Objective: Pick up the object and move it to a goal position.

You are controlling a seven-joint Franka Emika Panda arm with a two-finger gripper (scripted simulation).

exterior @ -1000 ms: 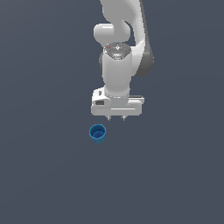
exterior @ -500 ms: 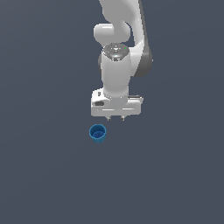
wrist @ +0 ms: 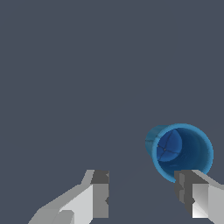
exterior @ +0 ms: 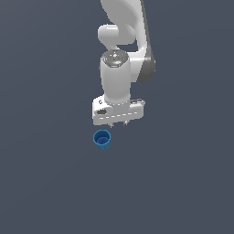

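The small blue cup (exterior: 102, 139) stands upright on the grey floor (open mouth up, nothing inside).

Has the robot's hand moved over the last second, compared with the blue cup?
Yes. The hand has shifted slightly toward the exterior view's left, closing in above the blue cup, which has stayed put. Its fingers are apart.

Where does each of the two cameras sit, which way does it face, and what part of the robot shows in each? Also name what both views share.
Exterior view: off the arm, looking down at the scene; shows the white arm, the gripper and the blue cup standing upright on the grey floor.
Wrist view: on the wrist, facing down past two open fingertips; the cup sits near one finger, not between them.
Shared: the cup, the gripper, the floor.
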